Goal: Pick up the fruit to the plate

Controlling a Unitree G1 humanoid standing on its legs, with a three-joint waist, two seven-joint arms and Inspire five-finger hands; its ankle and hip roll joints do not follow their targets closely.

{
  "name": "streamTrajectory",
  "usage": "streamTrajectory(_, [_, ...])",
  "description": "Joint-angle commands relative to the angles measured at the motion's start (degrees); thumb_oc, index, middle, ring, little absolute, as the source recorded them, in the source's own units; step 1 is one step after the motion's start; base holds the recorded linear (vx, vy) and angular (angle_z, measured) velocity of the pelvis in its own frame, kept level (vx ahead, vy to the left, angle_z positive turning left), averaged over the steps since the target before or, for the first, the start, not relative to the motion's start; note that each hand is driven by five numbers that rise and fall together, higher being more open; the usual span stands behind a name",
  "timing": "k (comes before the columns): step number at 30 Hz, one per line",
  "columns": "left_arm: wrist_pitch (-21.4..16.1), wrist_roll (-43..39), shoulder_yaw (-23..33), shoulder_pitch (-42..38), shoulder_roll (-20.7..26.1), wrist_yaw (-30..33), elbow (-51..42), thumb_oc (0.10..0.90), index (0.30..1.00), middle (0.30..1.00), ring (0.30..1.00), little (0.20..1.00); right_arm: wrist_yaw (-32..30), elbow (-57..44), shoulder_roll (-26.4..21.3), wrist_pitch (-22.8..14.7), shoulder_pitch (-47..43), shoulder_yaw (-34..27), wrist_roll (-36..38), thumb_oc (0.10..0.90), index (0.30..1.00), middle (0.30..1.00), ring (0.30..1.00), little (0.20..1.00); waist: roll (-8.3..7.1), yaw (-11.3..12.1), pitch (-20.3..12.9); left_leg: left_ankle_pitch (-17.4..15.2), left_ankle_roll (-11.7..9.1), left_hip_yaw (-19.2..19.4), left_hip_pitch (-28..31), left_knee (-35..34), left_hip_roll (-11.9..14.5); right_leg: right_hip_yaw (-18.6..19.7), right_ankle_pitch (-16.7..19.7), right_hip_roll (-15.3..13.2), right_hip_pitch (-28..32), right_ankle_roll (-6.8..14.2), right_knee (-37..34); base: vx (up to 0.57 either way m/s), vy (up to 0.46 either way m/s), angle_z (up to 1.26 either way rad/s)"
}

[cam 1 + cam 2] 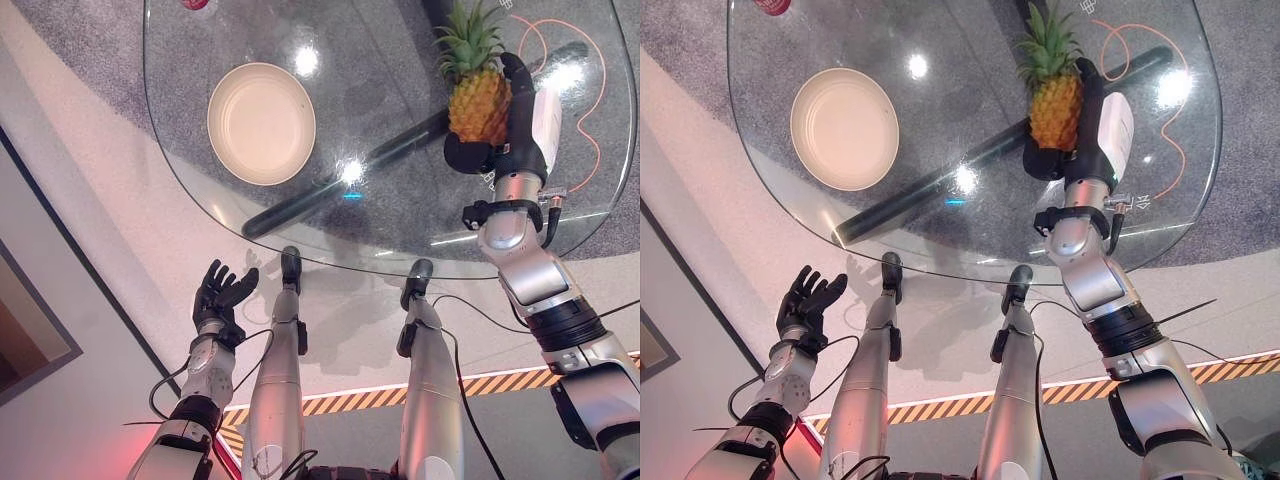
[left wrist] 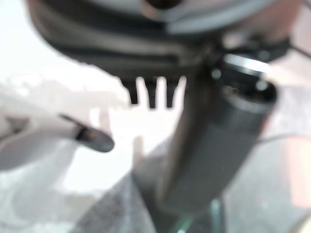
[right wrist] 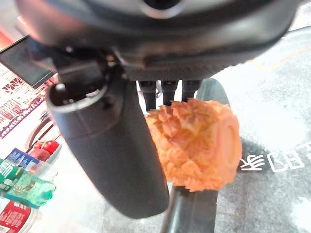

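One glass table (image 1: pixel 400 80), grey carpet (image 1: pixel 80 40) beneath.

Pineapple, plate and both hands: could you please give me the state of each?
pineapple: lying on the glass table
plate: empty, on the table
right hand: fingers open beside the pineapple
left hand: open, below the table edge, holding nothing

Right hand (image 1: pixel 515 130) fingers open beside pineapple (image 1: pixel 478 100), plate (image 1: pixel 261 123) well apart on glass table (image 1: pixel 400 60)
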Motion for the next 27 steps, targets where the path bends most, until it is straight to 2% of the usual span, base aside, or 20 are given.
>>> streamTrajectory(1, [-2.12,-1.57,0.28,0.66,2.91,-0.11,0.31,0.800,0.900,0.900,0.900,0.900,-2.74,-3.35,-2.69,-0.39,-3.53,-0.18,-1.13,0.800,0.900,0.900,0.900,0.900,0.11,-0.60,-1.22,-4.26,2.46,-0.54,-0.76,4.41,-2.40,-4.80,0.51,1.79,1.12,-2.27,-2.26,0.00,0.000,0.00])
streamTrajectory(15, [-1.68,-1.39,0.24,0.12,3.09,0.83,-0.26,0.800,0.900,0.900,0.900,0.900,-5.57,1.73,-1.77,2.57,-3.11,-1.48,2.78,0.800,0.900,0.900,0.900,0.900,0.03,-0.60,-1.22,-4.20,2.55,-0.55,-0.93,4.33,-2.40,-4.84,0.79,1.88,0.82,-2.32,-2.27,0.00,0.000,0.00])
streamTrajectory(23, [-1.60,-1.68,0.03,0.13,3.31,0.68,-0.52,0.800,0.900,0.900,0.900,0.900,-5.38,3.54,-2.11,2.59,-3.98,-1.42,3.15,0.800,0.900,0.900,0.900,0.900,0.17,-0.38,-1.22,-4.23,2.56,-0.60,-1.05,4.32,-2.32,-4.91,0.73,1.85,0.68,-2.32,-2.15,0.00,0.000,0.00])
streamTrajectory(24, [-1.68,-1.63,0.05,0.25,3.22,0.72,-0.63,0.800,0.900,0.900,0.900,0.900,-4.83,3.53,-2.08,2.83,-4.07,-1.43,2.57,0.495,0.639,0.639,0.639,0.595,0.18,-0.34,-1.22,-4.19,2.55,-0.65,-0.91,4.17,-2.33,-4.93,0.71,1.87,0.81,-2.30,-2.21,0.00,0.000,0.00])
streamTrajectory(25, [-1.81,-1.66,0.06,0.38,3.14,0.70,-0.74,0.800,0.900,0.900,0.900,0.900,-4.63,3.67,-2.10,2.84,-4.10,-1.38,2.36,0.100,0.300,0.300,0.300,0.200,0.19,-0.29,-1.22,-4.22,2.59,-0.65,-0.93,4.18,-2.35,-4.97,0.70,1.88,0.80,-2.30,-2.20,0.00,0.000,0.00])
streamTrajectory(27, [-1.81,-1.67,0.07,0.49,3.19,0.73,-0.99,0.800,0.900,0.900,0.900,0.900,-4.54,3.53,-2.13,3.12,-4.07,-1.34,2.55,0.100,0.300,0.300,0.300,0.200,0.20,-0.29,-1.22,-4.24,2.57,-0.66,-1.03,4.30,-2.38,-4.93,0.74,1.87,0.69,-2.28,-2.14,0.00,0.000,0.00])
